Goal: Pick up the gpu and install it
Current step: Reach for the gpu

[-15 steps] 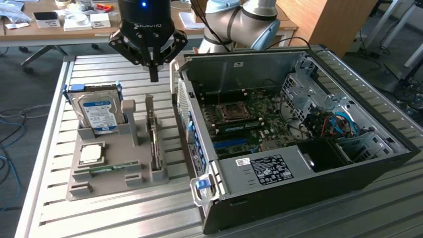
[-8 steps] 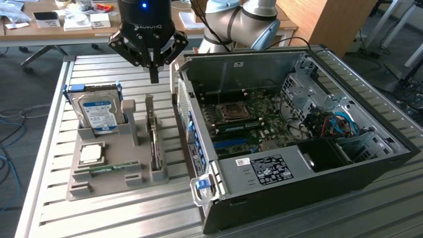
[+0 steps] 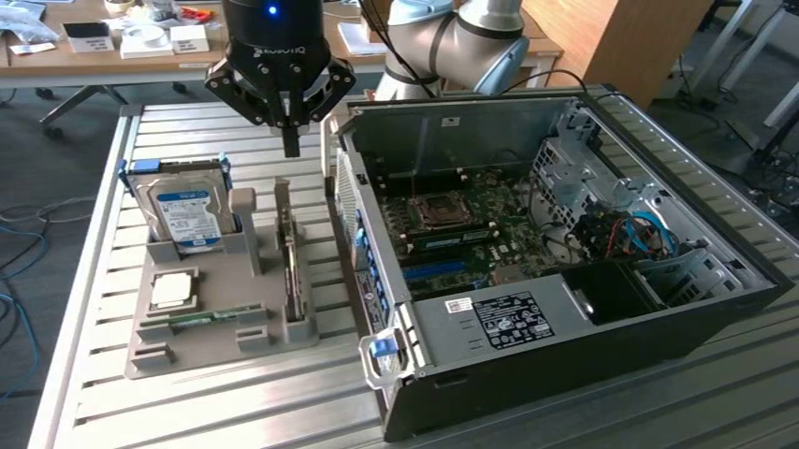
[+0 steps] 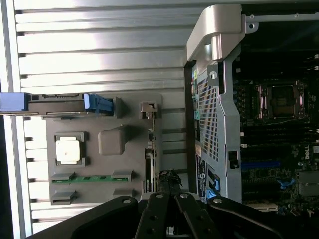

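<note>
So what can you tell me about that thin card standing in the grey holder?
The gpu stands upright on its long edge in a slot of the grey holder, beside the open computer case. Seen edge-on, it is a thin, dark board with a pale bracket at one end. The shut claw hangs above, not touching it.

The gpu [image 3: 288,253] stands upright on its long edge in 1 slot of the grey holder [image 3: 200,351], free of any grip. It is a thin flat card, seen nearly edge-on. In the exterior view it sits at 9 o'clock from the open computer case [image 3: 649,346], just beside its wall.
</note>
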You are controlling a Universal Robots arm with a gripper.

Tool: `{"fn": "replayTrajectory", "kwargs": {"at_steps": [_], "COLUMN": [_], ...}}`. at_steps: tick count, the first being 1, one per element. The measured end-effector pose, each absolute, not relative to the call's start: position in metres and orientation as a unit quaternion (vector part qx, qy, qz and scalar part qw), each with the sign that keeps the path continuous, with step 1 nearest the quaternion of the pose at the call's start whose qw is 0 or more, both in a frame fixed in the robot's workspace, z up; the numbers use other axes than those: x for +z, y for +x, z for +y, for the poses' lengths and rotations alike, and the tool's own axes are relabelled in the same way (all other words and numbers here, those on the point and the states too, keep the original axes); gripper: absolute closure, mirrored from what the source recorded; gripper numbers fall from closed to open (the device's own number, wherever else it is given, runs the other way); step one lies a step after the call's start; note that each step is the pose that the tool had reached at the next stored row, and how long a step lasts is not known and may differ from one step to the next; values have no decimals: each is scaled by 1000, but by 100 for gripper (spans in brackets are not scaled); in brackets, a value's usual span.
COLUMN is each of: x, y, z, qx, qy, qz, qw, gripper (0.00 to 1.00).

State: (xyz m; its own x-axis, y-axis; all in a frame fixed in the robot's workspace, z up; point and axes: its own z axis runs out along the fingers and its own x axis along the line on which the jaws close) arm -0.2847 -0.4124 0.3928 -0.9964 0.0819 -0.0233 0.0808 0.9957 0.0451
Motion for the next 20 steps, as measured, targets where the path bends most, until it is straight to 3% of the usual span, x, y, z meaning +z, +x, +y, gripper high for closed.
{"fn": "replayTrajectory", "kwargs": {"at_steps": [20], "x": [391], "y": [-295], "z": [-444], "qx": [22], "qy": [41], "qz": [999], "qw": [13], "gripper": [89]}}
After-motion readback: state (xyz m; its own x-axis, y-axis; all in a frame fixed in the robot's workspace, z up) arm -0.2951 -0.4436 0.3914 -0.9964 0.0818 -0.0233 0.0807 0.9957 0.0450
